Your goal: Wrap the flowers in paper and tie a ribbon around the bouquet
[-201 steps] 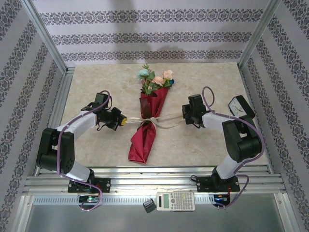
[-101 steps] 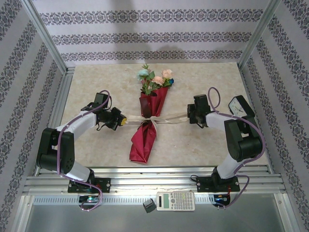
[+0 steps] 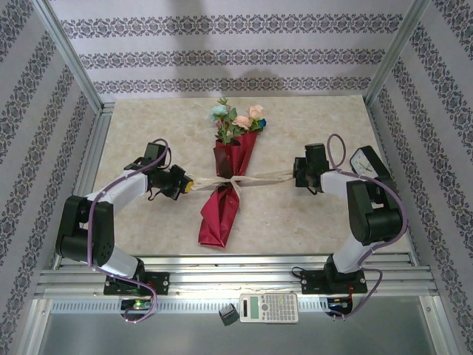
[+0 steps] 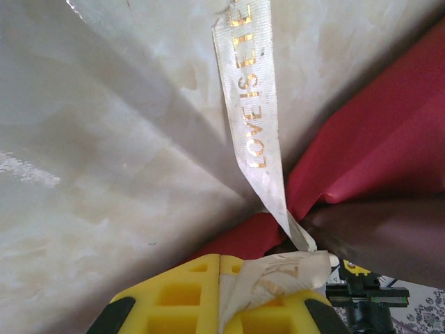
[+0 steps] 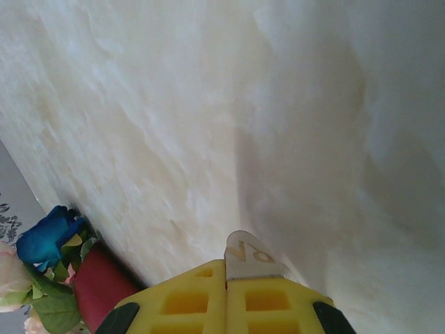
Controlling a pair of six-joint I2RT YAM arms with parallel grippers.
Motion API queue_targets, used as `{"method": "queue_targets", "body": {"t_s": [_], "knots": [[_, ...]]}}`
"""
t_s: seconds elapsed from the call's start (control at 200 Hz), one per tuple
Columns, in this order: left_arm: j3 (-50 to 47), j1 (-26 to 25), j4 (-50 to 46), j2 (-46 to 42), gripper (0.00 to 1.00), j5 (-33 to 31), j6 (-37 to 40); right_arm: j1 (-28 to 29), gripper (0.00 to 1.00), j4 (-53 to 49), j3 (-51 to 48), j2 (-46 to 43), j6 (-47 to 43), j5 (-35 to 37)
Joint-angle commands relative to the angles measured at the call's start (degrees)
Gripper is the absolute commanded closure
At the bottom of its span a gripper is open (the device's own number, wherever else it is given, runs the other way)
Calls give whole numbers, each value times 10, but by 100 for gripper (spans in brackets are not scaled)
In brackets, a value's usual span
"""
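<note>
Crimson paper forms the narrow cone of the bouquet [image 3: 224, 203], which in the top external view lies at the middle of the marbled beige worktop [image 3: 148, 229]. Its pink, peach and teal artificial flowers [image 3: 238, 122] point toward the far edge. A thin cream gauzy ribbon [image 3: 270, 177] crosses the cone's waist and stretches out to both sides. The left gripper [image 3: 186, 185] is closed on the ribbon's left end, and the right gripper [image 3: 295, 171] on its right end. A white calculator [image 3: 269, 307] lies on the frame below the near edge.

Left wrist view: the 2 yellow pads [image 4: 184, 296] of the left gripper [image 4: 220, 278] are pressed together on the ribbon [image 4: 254, 104]. The ribbon bears gold lettering and runs to the red paper [image 4: 375, 139].

Right wrist view: the right gripper [image 5: 226, 278] pinches the ribbon tip [image 5: 249, 256] between closed pads. A blue bloom [image 5: 45, 236] and red paper [image 5: 97, 289] show at the lower left.
</note>
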Motion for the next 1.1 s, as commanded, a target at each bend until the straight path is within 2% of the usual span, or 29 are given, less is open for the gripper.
{"method": "queue_targets", "body": {"t_s": [0.0, 0.575, 0.844, 0.979, 1.019, 1.059, 1.094], "knots": [[-9, 15, -33, -10, 100, -32, 11, -31, 100, 8, -12, 9, 9, 57], [-2, 13, -21, 8, 100, -30, 2, -65, 100, 10, -5, 20, 1, 42], [43, -44, 35, 63, 100, -12, -28, -80, 100, -25, 57, 33, -56, 11], [82, -61, 45, 95, 100, -9, -29, -86, 100, -69, 117, 50, -110, -36], [93, -61, 37, 97, 97, -14, -23, -85, 84, -82, 128, 50, -122, -46], [107, -61, 20, 94, 79, -23, -14, -82, 66, -101, 136, 42, -133, -51], [120, -61, -1, 89, 67, -34, -3, -78, 55, -123, 144, 32, -144, -52]]}}
